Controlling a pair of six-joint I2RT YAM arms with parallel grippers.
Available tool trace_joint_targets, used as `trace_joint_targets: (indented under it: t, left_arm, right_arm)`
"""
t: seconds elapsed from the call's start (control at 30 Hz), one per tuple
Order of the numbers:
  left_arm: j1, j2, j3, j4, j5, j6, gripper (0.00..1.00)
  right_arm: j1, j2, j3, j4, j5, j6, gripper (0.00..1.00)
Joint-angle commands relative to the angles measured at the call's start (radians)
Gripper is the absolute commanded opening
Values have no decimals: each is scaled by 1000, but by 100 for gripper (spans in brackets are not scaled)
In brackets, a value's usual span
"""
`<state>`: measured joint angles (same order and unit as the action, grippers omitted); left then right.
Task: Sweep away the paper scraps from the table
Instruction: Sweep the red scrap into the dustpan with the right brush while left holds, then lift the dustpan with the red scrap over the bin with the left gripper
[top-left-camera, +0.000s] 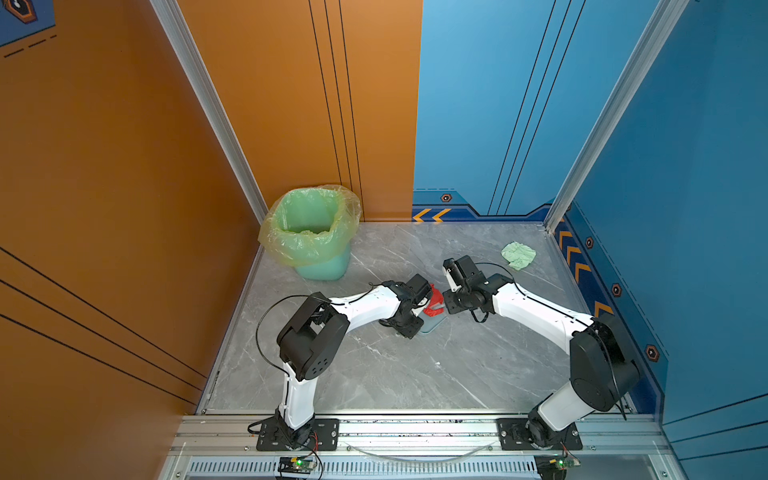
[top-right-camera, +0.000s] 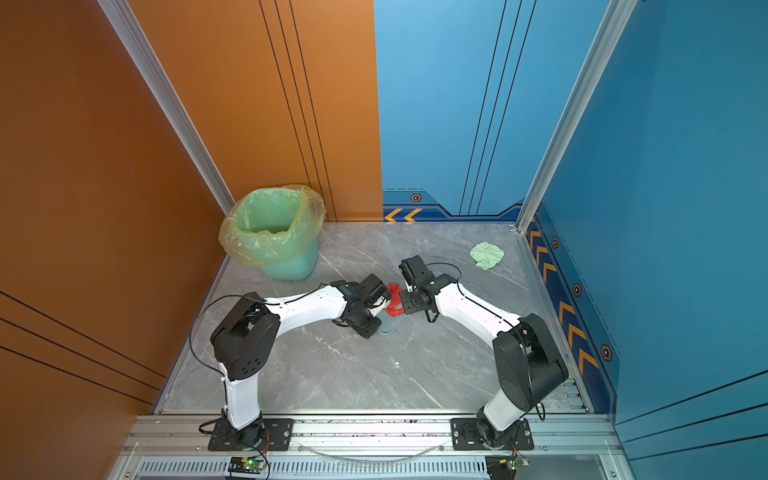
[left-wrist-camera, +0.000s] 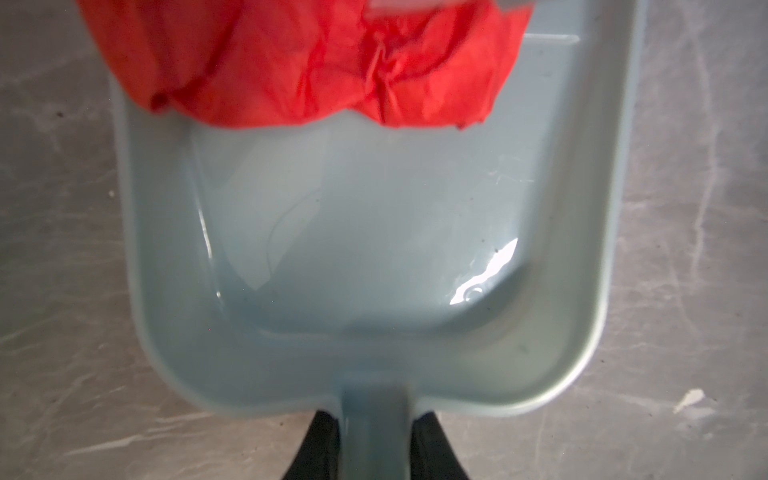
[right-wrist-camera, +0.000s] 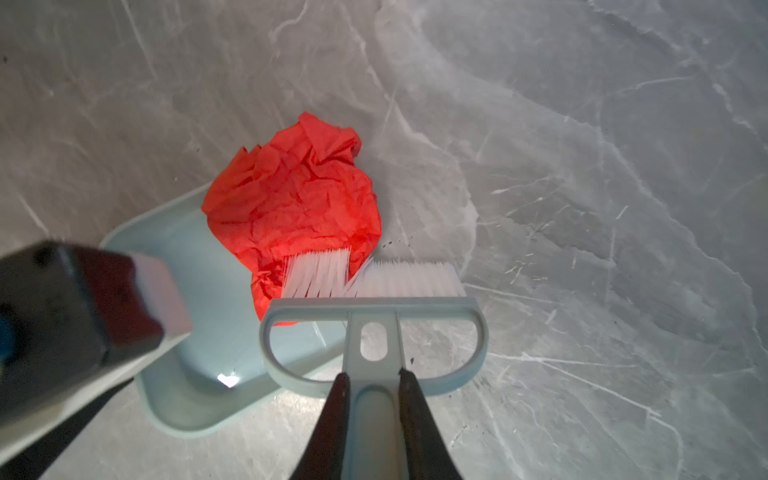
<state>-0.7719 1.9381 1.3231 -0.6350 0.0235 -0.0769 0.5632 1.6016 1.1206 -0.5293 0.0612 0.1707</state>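
One red scrap (right-wrist-camera: 291, 199), one green scrap (top-left-camera: 518, 254) — dustpan (left-wrist-camera: 374, 249), brush (right-wrist-camera: 407, 282).

Stretching flat as a grey, white-veined table (top-left-camera: 374, 374), edged by aluminium rails (top-left-camera: 374, 412). Carrying at eleven o'clock an upright pale green bin (top-left-camera: 322, 268), wearing a yellowish translucent liner (top-left-camera: 286, 245) and standing just beside the far left corner. Bearing at two o'clock a crumpled green paper scrap (top-left-camera: 518, 254), lying alone and well apart from the rest. Holding near the centre a pale blue dustpan (left-wrist-camera: 374, 228), lying flat, and a red paper scrap (right-wrist-camera: 299, 199) resting half over its open lip. Meeting there the white bristles (right-wrist-camera: 411, 278) of a brush (right-wrist-camera: 374, 316), pressing against that red scrap.
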Motion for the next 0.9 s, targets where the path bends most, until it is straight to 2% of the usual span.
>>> trace_joint_targets:
  t: [0.0, 0.17, 0.47, 0.6, 0.87]
  left_arm:
    - [11, 18, 18, -3, 20, -9, 5]
    - [17, 20, 16, 3, 18, -9, 5]
    - [19, 20, 13, 16, 15, -10, 5]
    - [7, 11, 0, 46, 7, 0, 5]
    - [2, -17, -30, 108, -21, 1, 5]
  right_arm:
    - [13, -7, -3, -121, -67, -57, 0]
    - [26, -14, -5, -186, -142, -90, 0]
    - [10, -134, -11, -141, -141, -71, 0]
    - [-28, -179, -19, -80, -123, -39, 0]
    - [-118, -248, -26, -44, -160, -10, 0]
